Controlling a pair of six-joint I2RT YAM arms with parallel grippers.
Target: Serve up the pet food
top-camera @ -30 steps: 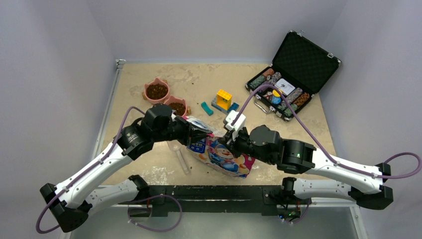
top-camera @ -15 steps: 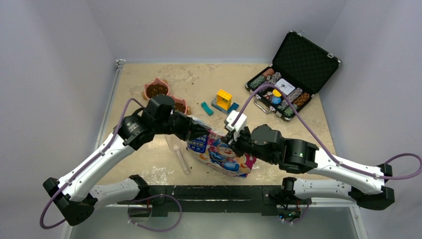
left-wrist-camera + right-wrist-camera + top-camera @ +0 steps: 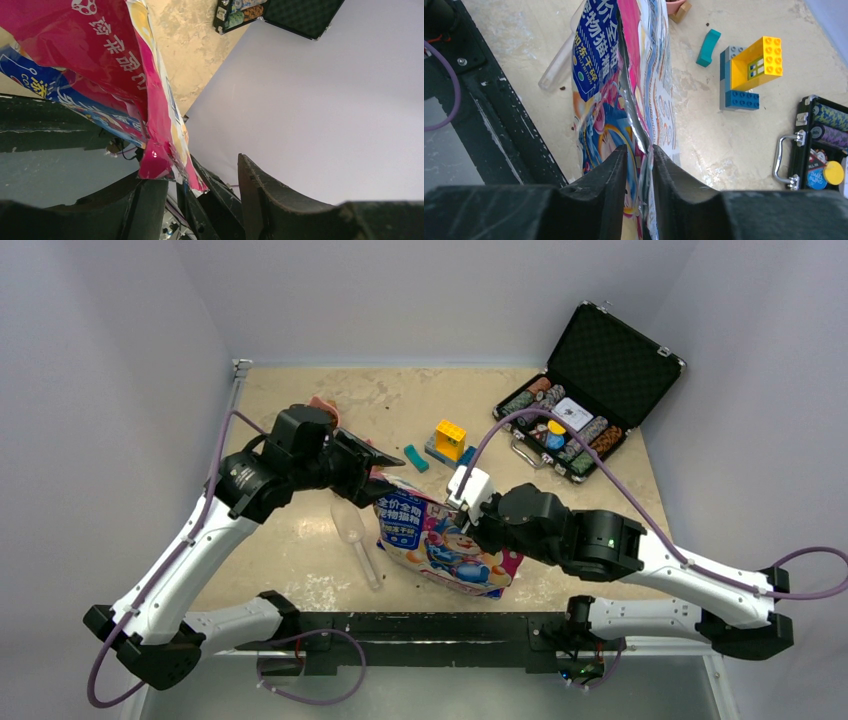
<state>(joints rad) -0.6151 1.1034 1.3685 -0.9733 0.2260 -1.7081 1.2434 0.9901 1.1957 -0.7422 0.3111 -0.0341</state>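
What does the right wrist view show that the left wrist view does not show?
Only the right wrist view shows the block toy, the teal piece and the clear scoop. Only the left wrist view shows the case's open lid and the white paw print on the bag's pink side. Both views show the pet food bag, the chip case and the tan table.

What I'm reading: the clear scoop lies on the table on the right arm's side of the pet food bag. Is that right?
Not quite. The clear scoop lies on the table on the left arm's side of the pet food bag, not the right. The top external view shows it.
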